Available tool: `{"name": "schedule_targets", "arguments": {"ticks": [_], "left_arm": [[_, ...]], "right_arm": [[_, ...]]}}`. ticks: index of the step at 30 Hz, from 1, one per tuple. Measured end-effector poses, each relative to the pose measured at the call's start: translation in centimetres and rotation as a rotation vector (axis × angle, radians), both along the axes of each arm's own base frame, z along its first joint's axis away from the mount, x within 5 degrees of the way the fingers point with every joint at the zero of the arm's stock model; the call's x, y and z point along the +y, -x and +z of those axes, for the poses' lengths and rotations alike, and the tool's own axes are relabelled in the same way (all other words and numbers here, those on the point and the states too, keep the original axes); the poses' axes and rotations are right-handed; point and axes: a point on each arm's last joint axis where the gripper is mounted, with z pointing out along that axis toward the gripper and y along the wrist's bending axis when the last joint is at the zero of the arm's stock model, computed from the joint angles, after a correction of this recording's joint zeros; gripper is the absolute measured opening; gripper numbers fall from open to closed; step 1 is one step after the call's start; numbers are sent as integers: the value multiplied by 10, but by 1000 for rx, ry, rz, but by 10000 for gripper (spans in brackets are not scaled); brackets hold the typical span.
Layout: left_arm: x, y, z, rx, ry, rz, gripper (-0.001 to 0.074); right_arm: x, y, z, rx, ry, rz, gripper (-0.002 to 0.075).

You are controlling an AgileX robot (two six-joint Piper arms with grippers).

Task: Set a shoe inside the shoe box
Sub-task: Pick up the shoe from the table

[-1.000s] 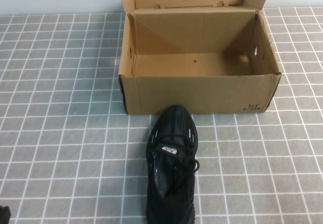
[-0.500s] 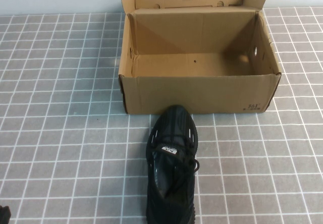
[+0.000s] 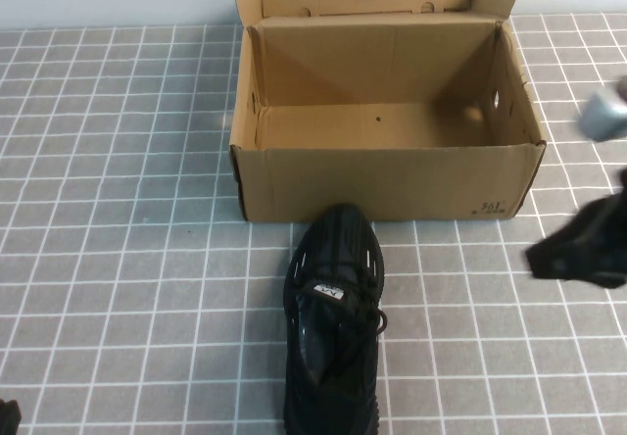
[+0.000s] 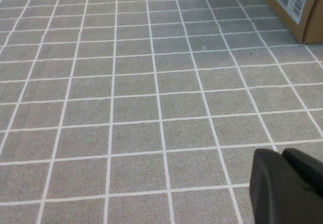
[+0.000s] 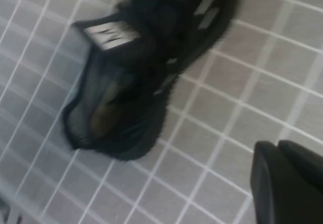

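The black knit shoe [image 3: 333, 317] lies on the tiled table just in front of the shoe box [image 3: 392, 185], toe toward the box's front wall. The brown cardboard box stands open and empty. My right gripper [image 3: 549, 254] is over the table to the right of the shoe, level with its toe and apart from it. The right wrist view shows the shoe [image 5: 146, 67] and my right gripper [image 5: 276, 146] shut and empty. My left gripper [image 3: 6, 417] sits at the near left corner; the left wrist view shows it [image 4: 280, 154] shut and empty over bare tiles.
A grey tiled surface [image 3: 118, 259] covers the table. A white wall runs behind the box. A corner of the box with a white label [image 4: 292, 2] shows in the left wrist view. A grey part of the right arm [image 3: 602, 114] hangs beside the box's right wall.
My right arm has come into the high view from the right edge, moving toward the shoe. The shoe, box and left gripper have not moved.
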Motion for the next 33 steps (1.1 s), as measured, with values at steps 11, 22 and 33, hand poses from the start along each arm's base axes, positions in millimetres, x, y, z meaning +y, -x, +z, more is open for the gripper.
{"name": "schedule_targets", "arguments": {"ticks": [11,22,33], "left_arm": [[0,0,0,0,0,0,-1],[0,0,0,0,0,0,-1],[0,0,0,0,0,0,-1]], "right_arm": [[128,3,-4,-57,261,689,8],[170,-32,-18,-273,302,818,465],[185,-58,-59,-347,417,880,480]]}}
